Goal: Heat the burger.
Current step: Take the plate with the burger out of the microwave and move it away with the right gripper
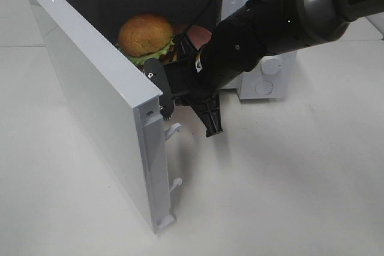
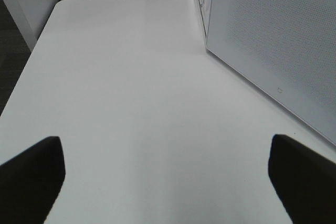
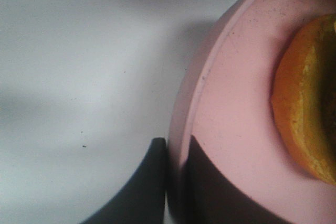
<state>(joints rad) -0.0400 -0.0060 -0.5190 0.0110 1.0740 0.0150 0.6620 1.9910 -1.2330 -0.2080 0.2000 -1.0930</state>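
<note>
2 grippers: my right gripper (image 3: pixel 176 182) clenches the pink plate (image 3: pixel 231 129) carrying the burger (image 1: pixel 146 37) inside the microwave (image 1: pixel 102 106); my left gripper (image 2: pixel 168 182) gapes, released.

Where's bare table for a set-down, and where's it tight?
Free: table right of the open door, in front of the microwave; also the stretch left of the door. Tight: the microwave mouth, filled by the right end effector, plate and burger.

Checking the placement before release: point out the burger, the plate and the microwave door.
burger (image 1: pixel 145 33): exterior high view, top of the bun.
plate (image 3: pixel 231 129): right wrist view, bare pink surface inside the rim.
microwave door (image 1: pixel 90 106): exterior high view, white outer panel.
</note>
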